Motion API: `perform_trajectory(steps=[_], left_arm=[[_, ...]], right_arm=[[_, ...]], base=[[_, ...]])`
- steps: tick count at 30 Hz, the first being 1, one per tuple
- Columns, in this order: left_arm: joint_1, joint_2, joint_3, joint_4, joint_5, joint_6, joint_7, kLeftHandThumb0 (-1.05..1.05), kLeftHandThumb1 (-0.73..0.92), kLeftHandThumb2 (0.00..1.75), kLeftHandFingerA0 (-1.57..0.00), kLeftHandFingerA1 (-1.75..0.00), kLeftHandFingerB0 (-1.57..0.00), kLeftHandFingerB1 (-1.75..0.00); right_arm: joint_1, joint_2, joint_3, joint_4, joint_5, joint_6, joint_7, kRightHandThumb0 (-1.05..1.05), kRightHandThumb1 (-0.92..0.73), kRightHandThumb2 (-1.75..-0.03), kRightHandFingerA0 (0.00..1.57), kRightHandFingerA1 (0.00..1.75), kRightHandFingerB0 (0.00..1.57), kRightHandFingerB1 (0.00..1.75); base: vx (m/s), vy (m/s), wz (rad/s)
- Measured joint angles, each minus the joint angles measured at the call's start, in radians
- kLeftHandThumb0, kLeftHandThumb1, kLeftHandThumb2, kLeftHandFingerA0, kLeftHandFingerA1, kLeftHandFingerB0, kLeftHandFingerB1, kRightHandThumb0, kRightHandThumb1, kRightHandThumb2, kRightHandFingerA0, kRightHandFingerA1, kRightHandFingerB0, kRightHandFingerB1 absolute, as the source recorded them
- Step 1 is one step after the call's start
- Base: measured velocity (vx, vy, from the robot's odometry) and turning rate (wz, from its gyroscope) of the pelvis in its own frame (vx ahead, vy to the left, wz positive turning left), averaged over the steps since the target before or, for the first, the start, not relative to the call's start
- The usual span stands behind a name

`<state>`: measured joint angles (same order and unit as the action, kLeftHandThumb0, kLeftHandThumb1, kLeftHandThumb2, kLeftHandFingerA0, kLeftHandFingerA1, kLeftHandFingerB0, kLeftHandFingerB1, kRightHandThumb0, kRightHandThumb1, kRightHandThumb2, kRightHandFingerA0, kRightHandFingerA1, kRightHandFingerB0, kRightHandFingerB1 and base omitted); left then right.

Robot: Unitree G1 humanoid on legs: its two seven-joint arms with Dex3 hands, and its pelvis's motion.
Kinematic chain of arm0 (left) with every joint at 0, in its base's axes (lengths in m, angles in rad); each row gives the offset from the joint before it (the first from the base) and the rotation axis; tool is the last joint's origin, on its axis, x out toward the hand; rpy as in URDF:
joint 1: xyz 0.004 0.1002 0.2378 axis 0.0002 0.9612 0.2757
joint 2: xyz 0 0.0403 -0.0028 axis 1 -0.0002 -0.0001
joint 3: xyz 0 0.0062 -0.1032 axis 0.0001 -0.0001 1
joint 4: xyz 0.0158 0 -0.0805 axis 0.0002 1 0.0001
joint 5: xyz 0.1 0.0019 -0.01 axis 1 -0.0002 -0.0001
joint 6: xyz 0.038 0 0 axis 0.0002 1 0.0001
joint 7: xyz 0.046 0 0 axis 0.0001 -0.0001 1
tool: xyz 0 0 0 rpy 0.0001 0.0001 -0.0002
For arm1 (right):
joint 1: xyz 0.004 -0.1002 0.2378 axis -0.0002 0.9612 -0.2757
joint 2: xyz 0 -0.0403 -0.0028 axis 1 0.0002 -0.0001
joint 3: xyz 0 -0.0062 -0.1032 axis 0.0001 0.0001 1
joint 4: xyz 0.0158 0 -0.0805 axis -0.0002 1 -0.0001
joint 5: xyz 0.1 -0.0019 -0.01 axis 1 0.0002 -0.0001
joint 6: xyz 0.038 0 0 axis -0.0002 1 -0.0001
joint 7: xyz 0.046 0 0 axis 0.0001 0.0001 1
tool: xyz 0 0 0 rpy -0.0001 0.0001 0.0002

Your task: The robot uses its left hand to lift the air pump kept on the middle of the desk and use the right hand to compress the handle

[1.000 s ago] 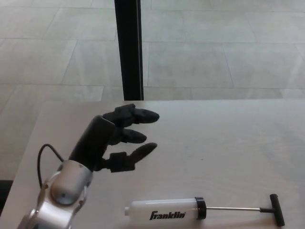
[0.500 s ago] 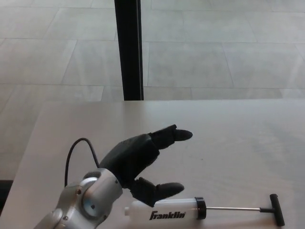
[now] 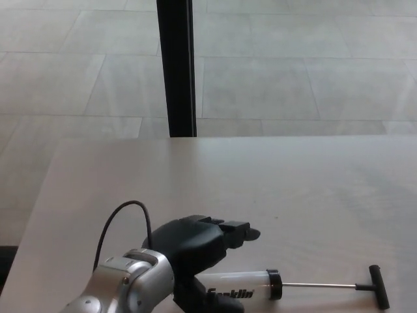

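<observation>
While the left hand (image 3: 199, 251) arches over the near end of the air pump (image 3: 260, 287), its open fingers stretch out beyond the white barrel, only the thumb dropping across the printed lettering. That palm-down approach makes sense: a barrel lying flat has to be wrapped from above before it can be raised. From the hand the silver forearm runs back toward seven o'clock, a black cable (image 3: 124, 218) looping above the wrist.

Toward three o'clock from the hand the pump stretches along the near edge of the table (image 3: 306, 189): first the clear barrel, then its black collar, then the thin rod drawn fully out, ending in the black T-handle (image 3: 378, 287). The extended rod leaves a full stroke for pressing, and the handle lies free on the right side, where the right hand, not in view, could reach it. Seemingly the pump rests on the table, not yet lifted.
</observation>
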<state>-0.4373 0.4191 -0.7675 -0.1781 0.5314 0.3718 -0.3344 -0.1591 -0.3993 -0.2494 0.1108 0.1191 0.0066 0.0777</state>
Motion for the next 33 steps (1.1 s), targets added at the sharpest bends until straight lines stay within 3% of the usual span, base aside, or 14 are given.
perform_trajectory(steps=[1, 2, 3, 5, 6, 7, 8, 9, 10, 14, 16, 23, 26, 33], left_arm=[[-0.001, 0.009, -0.014, -0.001, 0.02, 0.011, -0.015, -0.88, 0.69, 0.67, 0.0, -0.03, -0.11, -0.29], [-0.001, 0.014, -0.022, -0.002, 0.034, 0.019, -0.024, -0.91, 0.71, 0.62, 0.0, -0.07, -0.11, -0.29], [-0.001, 0.018, -0.031, -0.003, 0.048, 0.027, -0.033, -0.87, 0.69, 0.69, 0.0, -0.06, -0.14, -0.31], [0.0, 0.023, -0.047, -0.004, 0.077, 0.045, -0.051, -0.87, 0.69, 0.69, 0.0, -0.06, -0.14, -0.31], [0.0, 0.025, -0.055, -0.006, 0.092, 0.056, -0.061, -0.87, 0.72, 0.62, 0.0, -0.14, -0.14, -0.31], [0.0, 0.026, -0.06, -0.007, 0.104, 0.064, -0.069, -0.99, 0.64, 0.98, 0.0, -0.16, -0.14, -0.38], [0.001, 0.027, -0.067, -0.009, 0.12, 0.075, -0.077, -0.9, 0.62, 0.98, 0.0, -0.28, -0.14, -0.45], [0.003, 0.026, -0.073, -0.009, 0.134, 0.085, -0.082, -0.9, 0.62, 0.98, 0.0, -0.28, -0.14, -0.45], [0.007, 0.026, -0.08, -0.009, 0.151, 0.096, -0.087, -0.77, 0.73, 0.62, -0.02, -0.46, -0.28, -0.39], [0.04, 0.011, -0.09, -0.006, 0.204, 0.135, -0.084, -0.74, 0.72, 0.62, -0.1, -0.56, -0.38, -0.42], [0.057, 0.001, -0.091, -0.002, 0.235, 0.154, -0.074, -0.66, 0.71, 0.61, -0.27, -0.65, -0.45, -0.49], [0.124, -0.099, -0.052, 0.039, 0.314, 0.196, 0.042, -0.61, 0.74, 0.62, -0.37, -0.66, -0.47, -0.47], [0.148, -0.141, -0.028, 0.061, 0.335, 0.202, 0.093, -0.59, 0.72, 0.62, -0.43, -0.63, -0.52, -0.47], [0.193, -0.242, 0.028, 0.117, 0.36, 0.202, 0.217, -0.6, 0.75, 0.62, -0.41, -0.62, -0.47, -0.46]], right_arm=[[-0.003, 0.0, 0.001, 0.0, 0.0, 0.001, 0.0, -0.73, -0.89, -0.67, 0.37, 0.58, 0.56, 0.42], [-0.005, 0.0, 0.002, 0.0, -0.001, 0.002, 0.0, -0.79, -0.74, -0.85, 0.35, 0.6, 0.53, 0.49], [-0.006, 0.0, 0.002, 0.0, -0.001, 0.002, 0.0, -0.73, -0.89, -0.67, 0.34, 0.57, 0.54, 0.43], [-0.009, 0.0, 0.004, 0.0, -0.002, 0.004, 0.0, -0.73, -0.89, -0.67, 0.34, 0.57, 0.54, 0.43], [-0.01, 0.0, 0.004, 0.0, -0.003, 0.005, 0.0, -0.8, -0.72, -0.85, 0.3, 0.58, 0.48, 0.48], [-0.011, 0.0, 0.004, 0.0, -0.003, 0.006, 0.0, -0.75, -0.89, -0.66, 0.32, 0.52, 0.53, 0.39], [-0.011, 0.0, 0.005, 0.0, -0.004, 0.007, 0.0, -0.72, -0.88, -0.66, 0.33, 0.54, 0.52, 0.4], [-0.011, 0.0, 0.005, 0.0, -0.005, 0.008, 0.0, -0.72, -0.88, -0.66, 0.33, 0.54, 0.52, 0.4], [-0.012, 0.0, 0.005, 0.0, -0.005, 0.009, 0.0, -0.72, -0.88, -0.66, 0.33, 0.53, 0.52, 0.4], [-0.012, 0.0, 0.005, 0.0, -0.009, 0.012, 0.0, -0.71, -0.88, -0.66, 0.33, 0.6, 0.53, 0.4], [-0.013, 0.0, 0.005, 0.0, -0.011, 0.015, 0.0, -0.68, -0.87, -0.66, 0.35, 0.54, 0.49, 0.41], [-0.015, 0.0, 0.004, 0.0, -0.018, 0.024, -0.002, -0.7, -0.87, -0.66, 0.35, 0.66, 0.54, 0.42], [-0.015, 0.0, 0.004, 0.0, -0.021, 0.027, -0.003, -0.68, -0.87, -0.66, 0.37, 0.61, 0.51, 0.41], [-0.017, 0.0, 0.004, 0.0, -0.025, 0.034, -0.003, -0.7, -0.86, -0.66, 0.38, 0.61, 0.53, 0.41]], base=[[0.0, 0.0, 0.0], [0.0, 0.0, 0.0], [0.0, 0.0, 0.0], [0.0, 0.0, 0.0], [0.0, 0.0, 0.0], [0.0, 0.0, 0.0], [0.0, 0.0, 0.0], [0.0, 0.0, 0.0], [0.0, 0.0, 0.0], [0.0, 0.0, 0.0], [0.0, 0.0, 0.0], [0.0, 0.0, 0.0], [0.0, 0.0, 0.0], [0.0, 0.0, 0.0]])
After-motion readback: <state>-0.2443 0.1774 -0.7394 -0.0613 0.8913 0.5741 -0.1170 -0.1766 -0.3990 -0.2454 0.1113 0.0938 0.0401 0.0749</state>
